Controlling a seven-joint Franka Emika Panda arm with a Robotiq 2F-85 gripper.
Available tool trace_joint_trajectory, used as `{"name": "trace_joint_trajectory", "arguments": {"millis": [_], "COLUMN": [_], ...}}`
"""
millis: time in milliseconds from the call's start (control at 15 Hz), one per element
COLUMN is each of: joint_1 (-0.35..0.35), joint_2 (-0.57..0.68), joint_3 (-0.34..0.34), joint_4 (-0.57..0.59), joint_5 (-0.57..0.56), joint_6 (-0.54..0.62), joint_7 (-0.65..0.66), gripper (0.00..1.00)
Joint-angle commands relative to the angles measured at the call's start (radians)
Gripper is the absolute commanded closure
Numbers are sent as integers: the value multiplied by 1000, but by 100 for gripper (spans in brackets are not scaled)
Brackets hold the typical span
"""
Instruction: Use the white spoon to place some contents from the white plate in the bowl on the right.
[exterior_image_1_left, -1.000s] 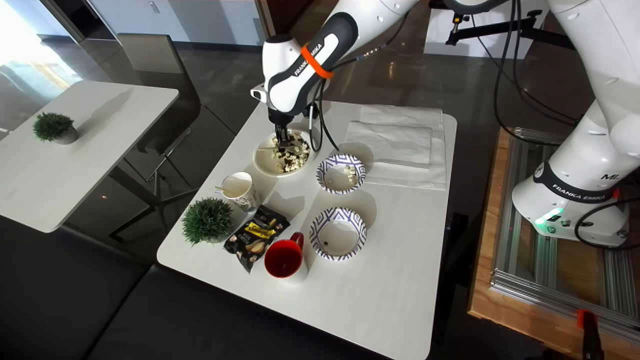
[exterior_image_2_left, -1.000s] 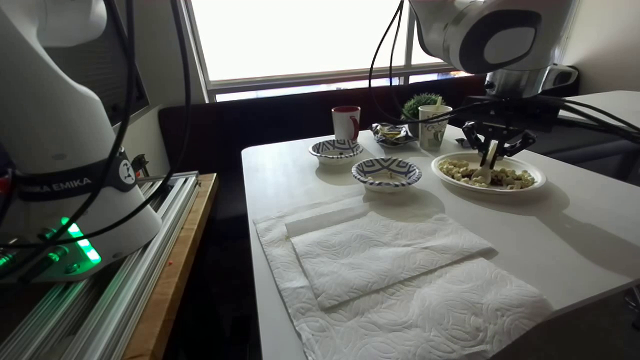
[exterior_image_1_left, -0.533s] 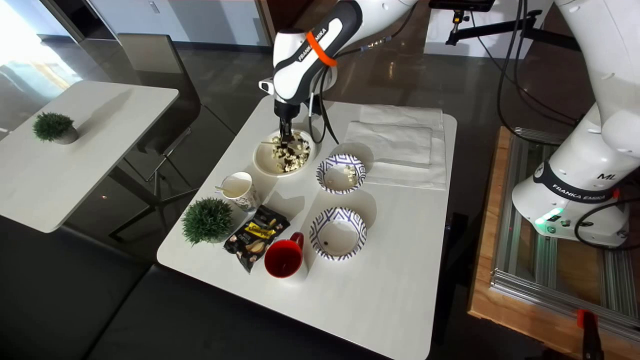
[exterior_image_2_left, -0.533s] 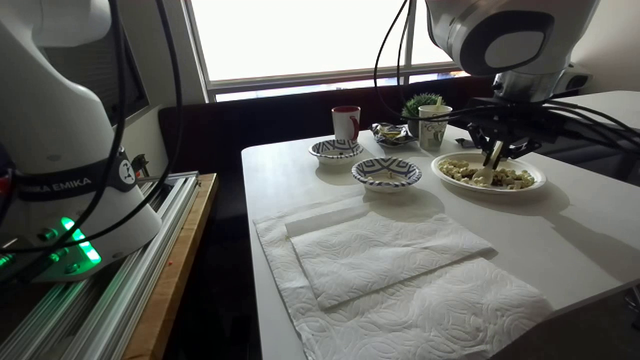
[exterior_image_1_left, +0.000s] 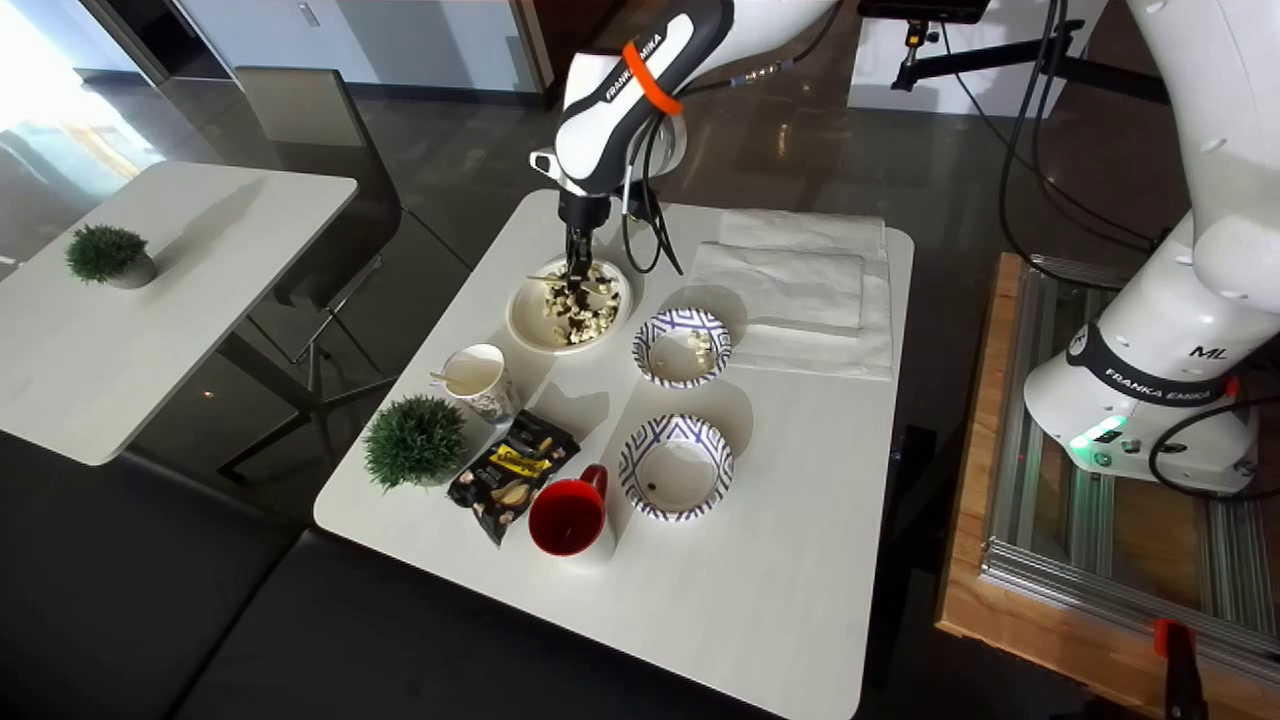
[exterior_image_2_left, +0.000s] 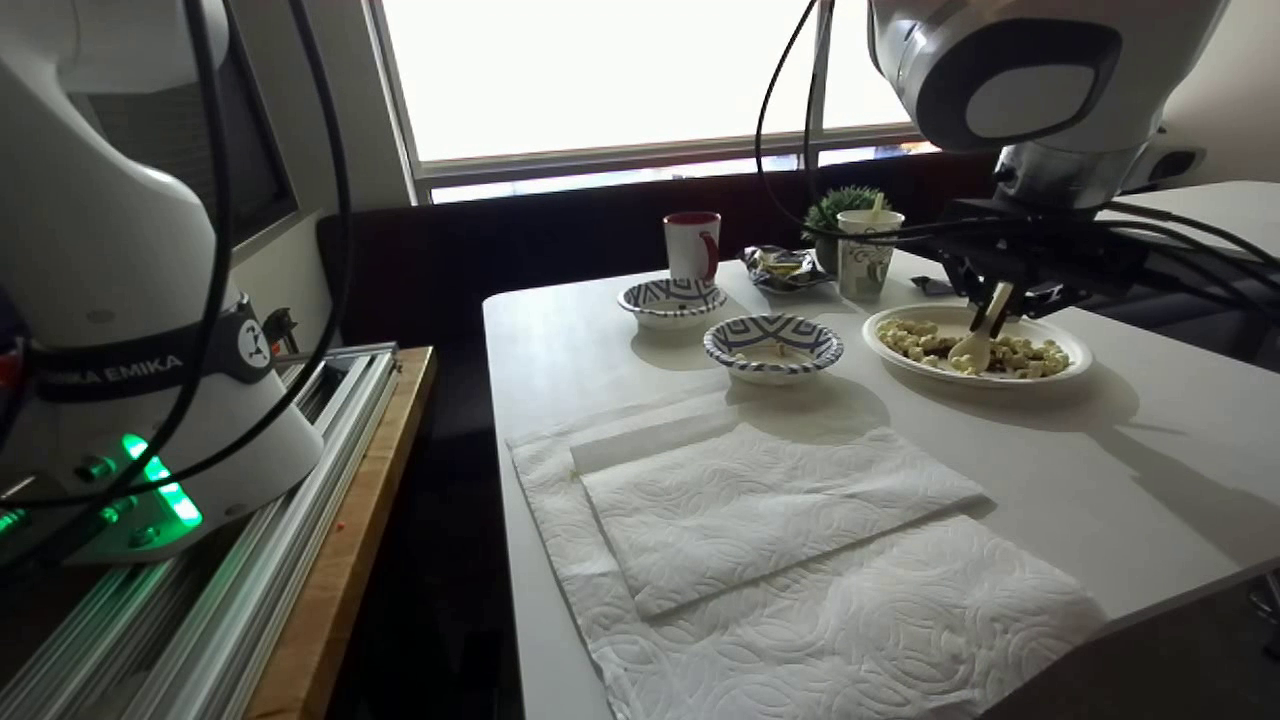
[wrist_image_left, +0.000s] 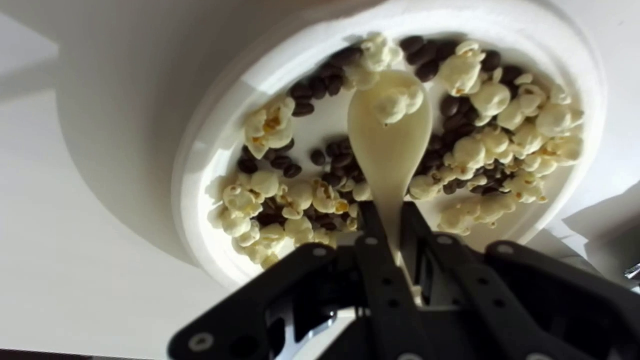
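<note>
My gripper (wrist_image_left: 389, 206) is shut on the handle of the white spoon (wrist_image_left: 392, 155), low over the white plate (wrist_image_left: 192, 170). A small clump of popcorn lies in the spoon's bowl end. Dark brown beans and pale popcorn, the contents (wrist_image_left: 298, 194), are spread over the plate. In an exterior view the spoon (exterior_image_2_left: 972, 352) slants, its bowl end down at the contents; whether it touches them I cannot tell. The bowl (exterior_image_1_left: 682, 347), blue-striped with a few popcorn pieces inside, stands beside the plate (exterior_image_1_left: 535, 325). My fingertips partly hide the spoon's handle.
A larger striped bowl (exterior_image_1_left: 676, 468) holds one dark bit. Near it are a red-lined mug (exterior_image_1_left: 567, 520), a black snack bag (exterior_image_1_left: 515, 470), a potted plant (exterior_image_1_left: 415, 440) and a paper cup (exterior_image_1_left: 480, 378) with a stick. Paper towels (exterior_image_2_left: 780, 500) lie flat on the table.
The gripper has shifted a little across the plate and risen slightly. The spoon has moved along with it and leans more. The grip stays shut.
</note>
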Motion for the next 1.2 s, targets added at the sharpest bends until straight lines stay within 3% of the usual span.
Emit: {"name": "trace_joint_trajectory", "arguments": {"millis": [0, 533, 1133], "joint_1": [-14, 15, 177], "joint_2": [-22, -32, -49], "joint_3": [16, -19, -167], "joint_4": [-54, -58, -49], "joint_5": [44, 5, -178], "joint_6": [37, 20, 29], "joint_7": [-60, -66, -35], "gripper": [96, 96, 96]}}
